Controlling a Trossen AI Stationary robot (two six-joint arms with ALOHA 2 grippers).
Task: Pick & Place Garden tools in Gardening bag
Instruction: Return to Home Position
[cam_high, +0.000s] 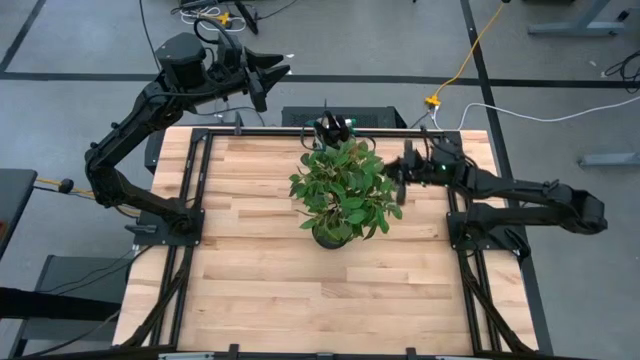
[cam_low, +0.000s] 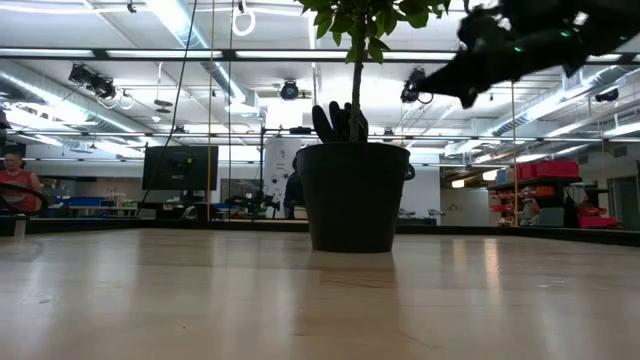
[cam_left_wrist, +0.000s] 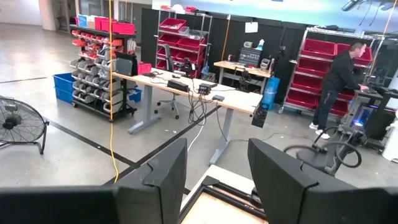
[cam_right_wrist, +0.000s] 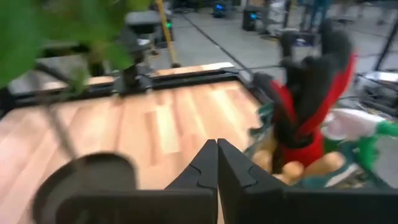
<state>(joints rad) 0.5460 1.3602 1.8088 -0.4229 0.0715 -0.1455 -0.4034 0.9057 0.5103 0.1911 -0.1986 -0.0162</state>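
- High view: the left gripper (cam_high: 268, 75) is hovering beyond the table's (cam_high: 300, 290) far edge. The right gripper (cam_high: 398, 182) is hanging beside the potted plant (cam_high: 340, 195), with the gardening bag (cam_high: 334, 130) near it.
- Low view: glove fingertips (cam_low: 338, 122) are poking up behind the pot.
- Left wrist view: the fingers (cam_left_wrist: 165, 177) are standing apart, empty.
- Right wrist view: the fingers (cam_right_wrist: 200, 171) are pressing together, empty. Red-and-black gloves (cam_right_wrist: 311, 106) are sticking from the bag just ahead.

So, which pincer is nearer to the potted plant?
Right. The right pincer, shut, hangs just beside the leaves of the potted plant, on their right side. The left pincer, open, is beyond the far edge of the table, toward the left, well away.
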